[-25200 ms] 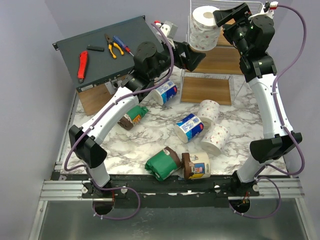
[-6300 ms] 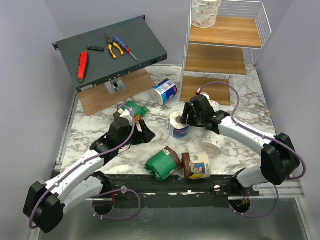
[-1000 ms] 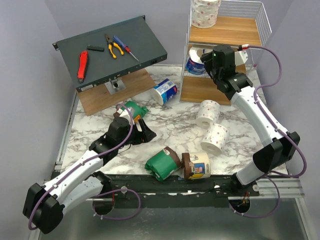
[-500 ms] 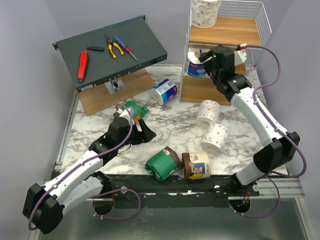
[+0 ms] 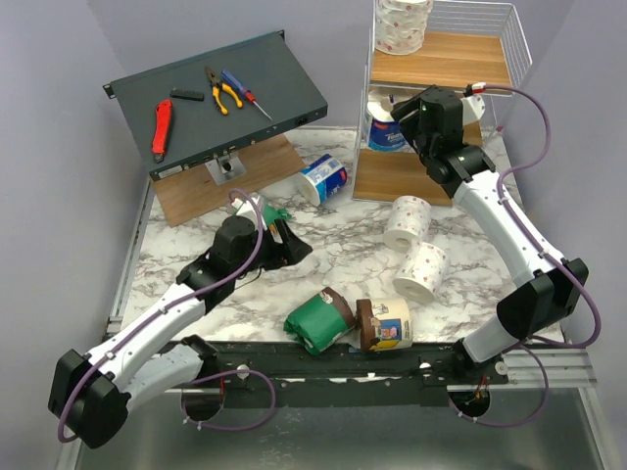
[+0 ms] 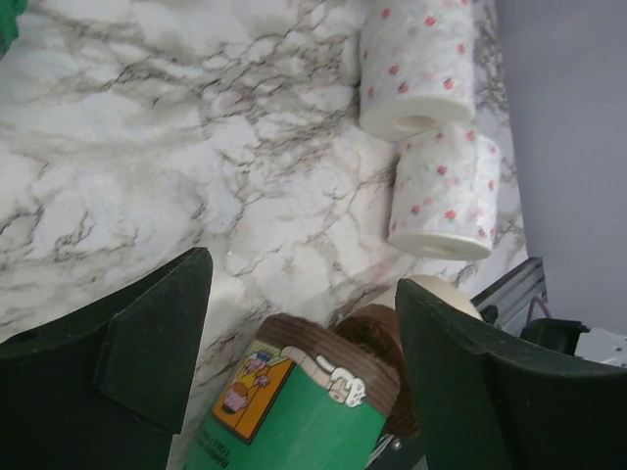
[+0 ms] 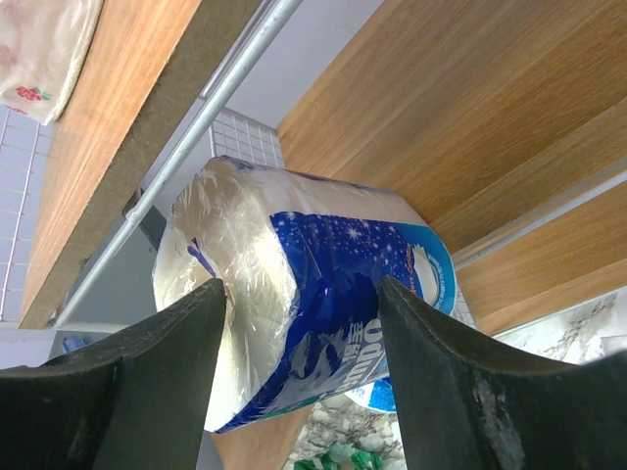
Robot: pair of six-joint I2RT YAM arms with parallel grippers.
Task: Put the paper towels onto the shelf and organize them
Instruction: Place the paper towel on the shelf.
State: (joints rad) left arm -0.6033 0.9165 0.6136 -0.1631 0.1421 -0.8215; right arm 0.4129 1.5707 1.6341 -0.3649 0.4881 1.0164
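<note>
top: blue-and-white roll (image 5: 384, 135) on shelf (image 5: 446, 61) middle board, left side. speckled roll (image 5: 402, 24) upright on top tier. other rolls loose on glossy marble tabletop (image 5: 333, 245).
left wrist: left fingers (image 6: 490, 392) apart, empty, over green-wrapped roll (image 6: 294, 421) with brown end.
right wrist: right fingers (image 7: 147, 392) flank soft, crinkly plastic wrap, touching. gripping or released: cannot tell. seat cylinder flat on smooth wood, then back straight out, clear of thin wire.
</note>
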